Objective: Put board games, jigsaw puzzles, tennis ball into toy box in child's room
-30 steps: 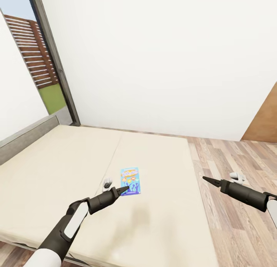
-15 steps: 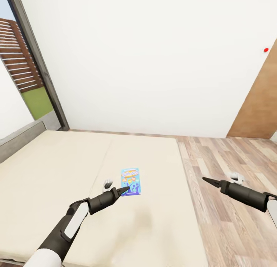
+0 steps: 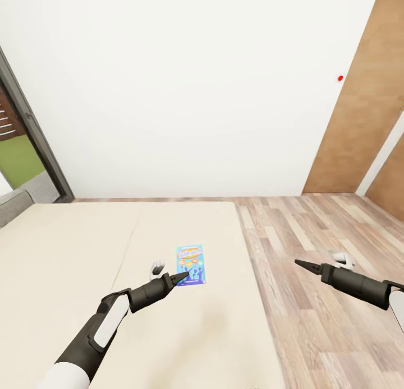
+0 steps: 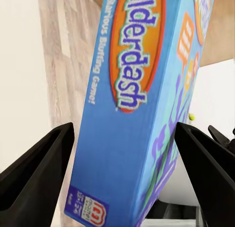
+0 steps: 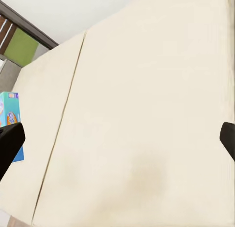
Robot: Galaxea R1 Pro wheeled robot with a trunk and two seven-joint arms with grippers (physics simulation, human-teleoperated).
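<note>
The left gripper (image 4: pixel 122 138) has the blue board game (image 4: pixel 142 104) clamped between its fingers, lifted off the bed (image 3: pixel 67 249). The right gripper (image 3: pixel 300 263) hangs spread and empty. Carry it level — no jerks — toward the toy box.

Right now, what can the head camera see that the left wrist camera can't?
The head view adds the bigger picture: the dark window frame, a red dot on the wall, the long left arm, and the right tool, open above the floor. The left wrist view adds the close-up: the word Balderdash and a small red logo printed on the box. Both show the blue game box gripped in the left tool, and the wooden floor.
</note>
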